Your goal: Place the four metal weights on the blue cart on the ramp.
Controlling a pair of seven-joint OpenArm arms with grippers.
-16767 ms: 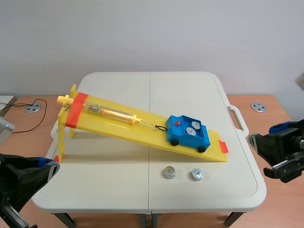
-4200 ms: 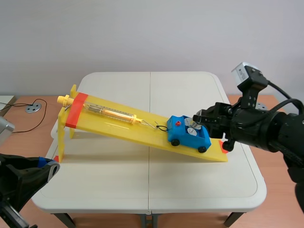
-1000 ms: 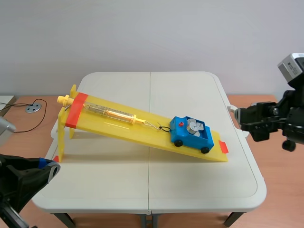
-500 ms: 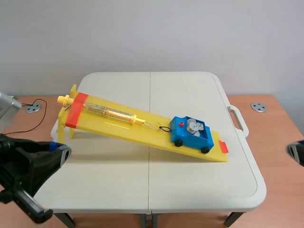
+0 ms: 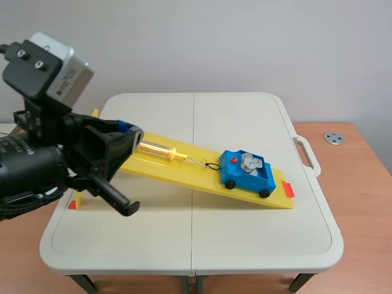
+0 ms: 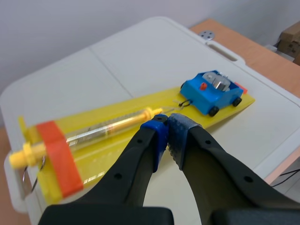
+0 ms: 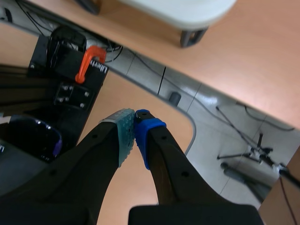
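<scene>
Scene view: weights (image 5: 250, 162) sat in blue cart (image 5: 244, 177); I judged task done. Both my jaws were together, empty.

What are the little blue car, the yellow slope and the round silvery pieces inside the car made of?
Small blue cart: probably moulded plastic, evenly coloured, glossy.
Long yellow ramp: likely plastic sheet, smooth, shiny.
Round silvery weights: apparently metal, bright grey sheen.
</scene>
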